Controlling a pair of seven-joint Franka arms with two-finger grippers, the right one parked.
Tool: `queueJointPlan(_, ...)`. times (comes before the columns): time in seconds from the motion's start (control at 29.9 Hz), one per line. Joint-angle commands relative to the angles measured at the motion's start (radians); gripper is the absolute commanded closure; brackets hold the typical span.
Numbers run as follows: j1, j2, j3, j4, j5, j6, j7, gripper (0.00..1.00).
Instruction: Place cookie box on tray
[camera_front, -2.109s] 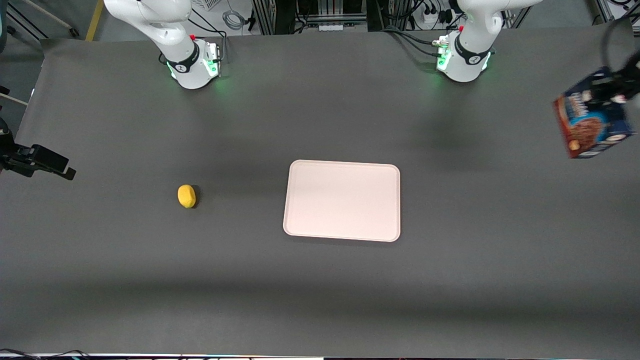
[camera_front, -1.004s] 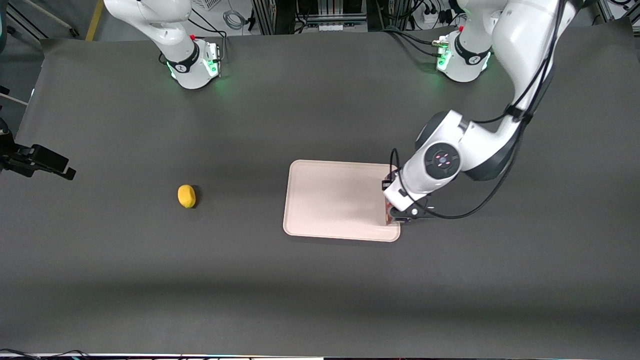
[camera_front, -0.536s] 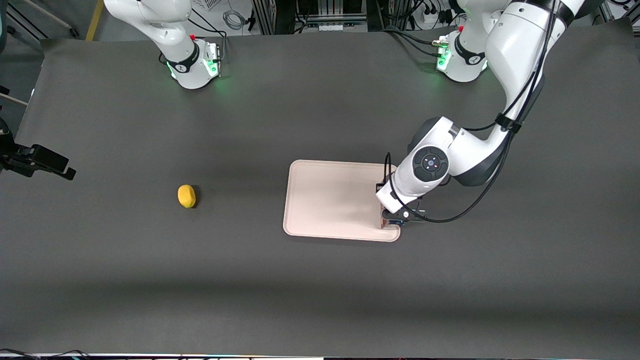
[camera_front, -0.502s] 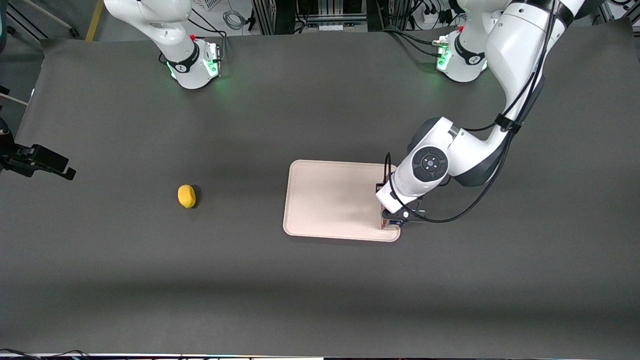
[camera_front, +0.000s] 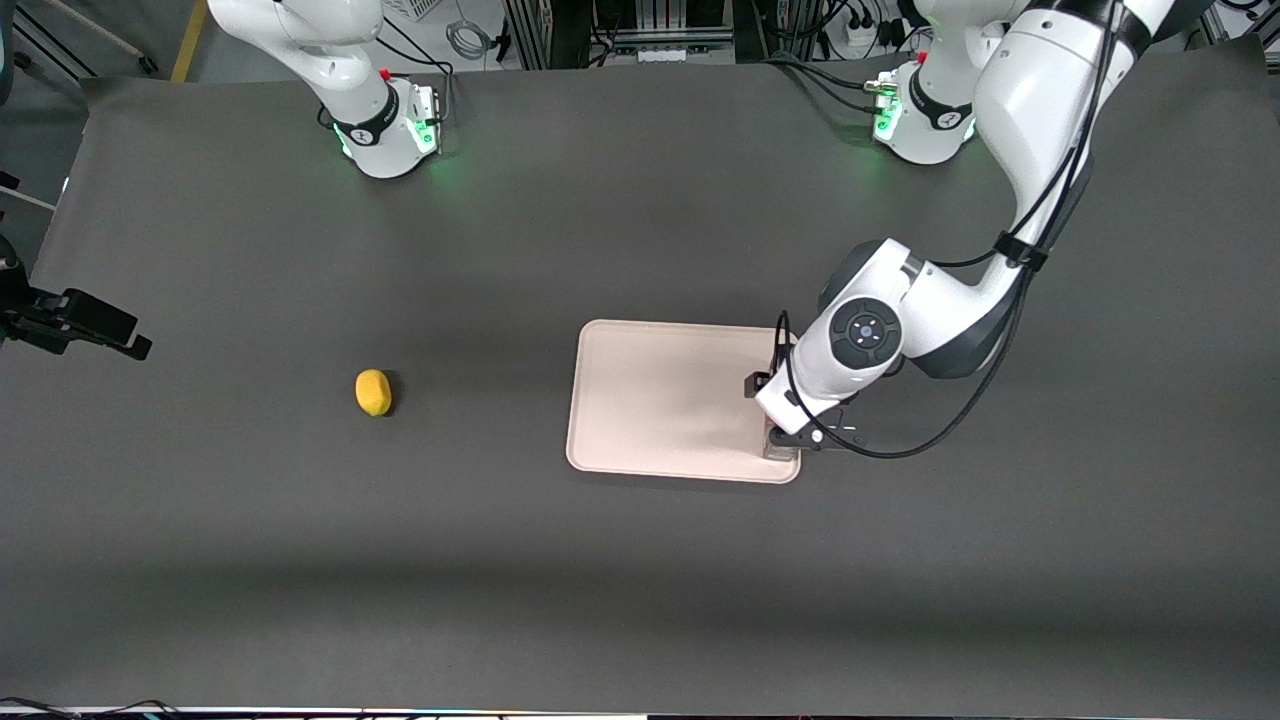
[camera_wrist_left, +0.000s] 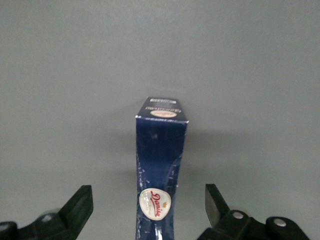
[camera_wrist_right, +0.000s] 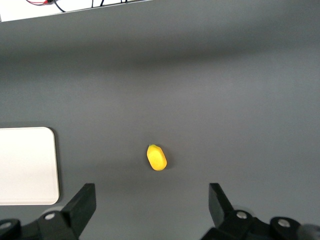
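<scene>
The cookie box is dark blue with a round white-red logo on its narrow side. It stands upright on edge between my left gripper's black fingers, with a clear gap on each side. The gripper is open and touches nothing. In the front view the gripper hangs over the corner of the pale pink tray that lies toward the working arm's end and nearer the camera. There the wrist hides nearly all of the box.
A small yellow lemon-like object lies on the dark table toward the parked arm's end, well apart from the tray. The right wrist view shows the same yellow object and the tray's end.
The left arm carried the box from high above the table's end down to the tray's corner. In the last half second the fingers spread apart and let go of the box.
</scene>
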Motion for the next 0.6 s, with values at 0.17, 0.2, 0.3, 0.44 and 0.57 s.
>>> queueJointPlan(0.17, 0.007, -0.099, -0.005, 0.157, -0.059, -0.336, -0.141, 0.0)
queueJointPlan(0.2, 0.008, -0.118, -0.007, 0.17, -0.059, -0.374, -0.134, 0.0)
queueJointPlan(0.3, 0.022, -0.161, -0.007, 0.198, -0.065, -0.442, -0.124, 0.0)
queueJointPlan(0.44, 0.037, -0.216, 0.006, 0.243, -0.086, -0.5, -0.104, 0.0)
queueJointPlan(0.57, 0.059, -0.251, 0.041, 0.319, -0.097, -0.626, -0.02, 0.0)
